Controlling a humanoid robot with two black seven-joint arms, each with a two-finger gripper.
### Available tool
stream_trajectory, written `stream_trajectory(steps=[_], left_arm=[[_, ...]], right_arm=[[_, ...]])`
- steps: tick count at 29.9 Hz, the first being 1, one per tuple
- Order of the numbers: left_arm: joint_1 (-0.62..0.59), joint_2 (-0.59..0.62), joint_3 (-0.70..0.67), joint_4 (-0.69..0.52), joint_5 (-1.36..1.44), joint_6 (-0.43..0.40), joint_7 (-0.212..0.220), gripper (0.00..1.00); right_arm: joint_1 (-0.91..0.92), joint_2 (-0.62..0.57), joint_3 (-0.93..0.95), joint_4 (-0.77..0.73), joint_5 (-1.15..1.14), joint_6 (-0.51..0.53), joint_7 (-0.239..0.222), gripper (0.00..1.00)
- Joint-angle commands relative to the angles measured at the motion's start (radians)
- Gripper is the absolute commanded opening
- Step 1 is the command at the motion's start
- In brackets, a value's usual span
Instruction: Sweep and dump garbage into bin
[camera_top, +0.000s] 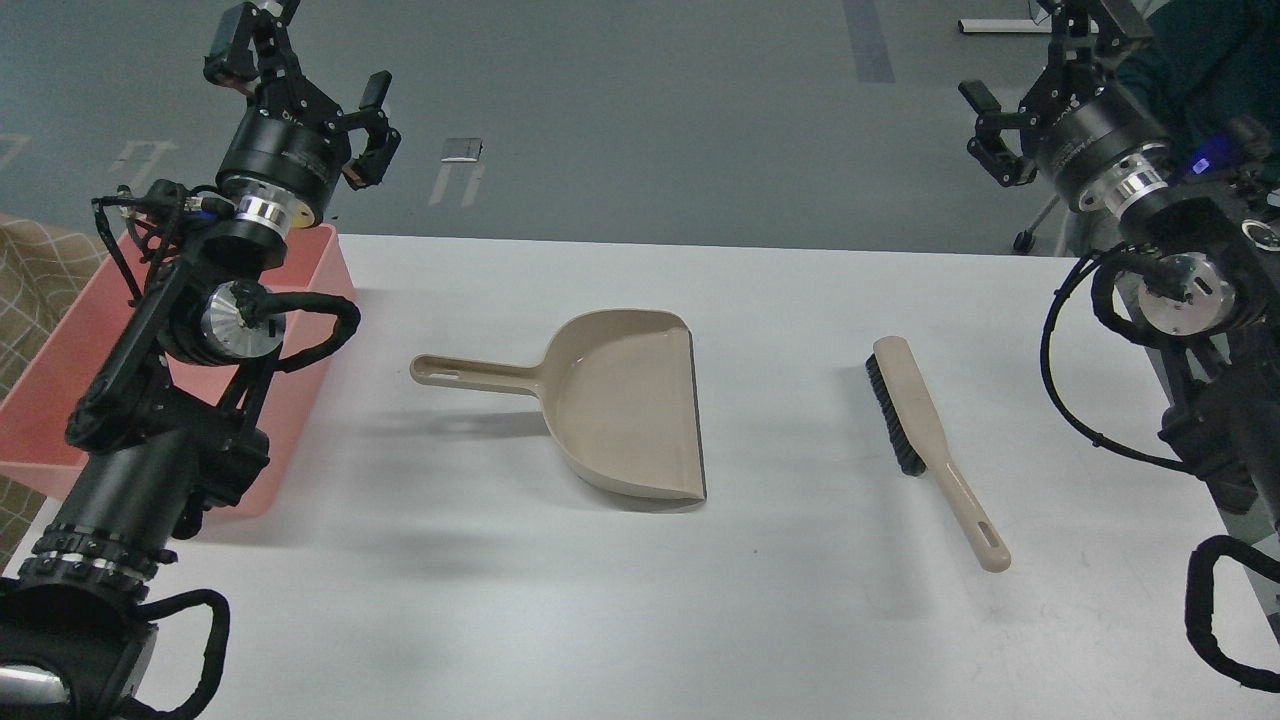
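Bin (310, 262) just below raised left claw (300, 75), garbage unseen

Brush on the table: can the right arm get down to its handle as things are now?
Probably yes. The brush lies alone on the white table, handle end toward the robot, apart from the dustpan. The right gripper is raised, open and empty, with nothing between them.

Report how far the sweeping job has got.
Nothing looks done: the beige plastic dustpan lies bare on the white table, and the beige black-bristled brush lies untouched. Both hands, left and right, are raised and hold nothing. No garbage is visible. Sweeping and dumping into the pink plastic bin remain.
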Motion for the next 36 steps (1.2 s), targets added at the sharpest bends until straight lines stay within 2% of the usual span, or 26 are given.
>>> stream_trajectory(steps=[1,4,8,12,15,17,19,23,28,33,36], left_arm=[[-0.002,0.022,-0.004,0.000,-0.034,-0.007,0.014,0.98],[0.011,0.055,0.012,0.003,-0.047,-0.014,0.023,0.98],[-0.005,0.070,0.045,0.052,-0.034,-0.014,0.062,0.98],[-0.137,0.070,0.112,0.266,-0.034,-0.012,0.073,0.98],[-0.166,0.062,0.179,0.307,-0.040,-0.012,0.073,0.98],[-0.176,0.058,0.260,0.310,-0.036,-0.014,0.075,0.98],[-0.188,0.058,0.307,0.314,-0.042,-0.012,0.075,0.98],[-0.205,0.056,0.318,0.354,-0.048,-0.015,0.075,0.98],[-0.197,0.023,0.324,0.360,-0.048,-0.030,0.073,0.98],[-0.206,0.029,0.337,0.389,-0.048,-0.037,0.075,0.98],[-0.219,0.016,0.335,0.408,-0.050,-0.069,0.072,0.98]], right_arm=[[-0.005,0.010,-0.001,0.001,0.001,-0.006,0.000,1.00],[-0.005,0.008,0.002,-0.008,0.001,-0.009,-0.001,1.00],[-0.002,0.007,0.002,-0.018,0.001,-0.015,-0.015,1.00],[0.012,0.016,0.002,-0.062,0.007,-0.017,-0.056,1.00],[0.013,0.015,0.002,-0.062,0.007,-0.017,-0.082,1.00],[0.010,0.012,-0.001,-0.064,0.007,-0.008,-0.131,1.00],[0.003,0.007,-0.006,-0.065,0.007,-0.008,-0.159,1.00],[0.001,0.008,-0.009,-0.097,0.007,-0.012,-0.191,1.00],[-0.002,0.016,-0.010,-0.122,0.007,-0.058,-0.187,1.00],[-0.056,0.018,-0.015,-0.102,0.007,-0.049,-0.161,1.00],[-0.057,0.042,-0.017,-0.110,0.007,-0.052,-0.152,1.00]])
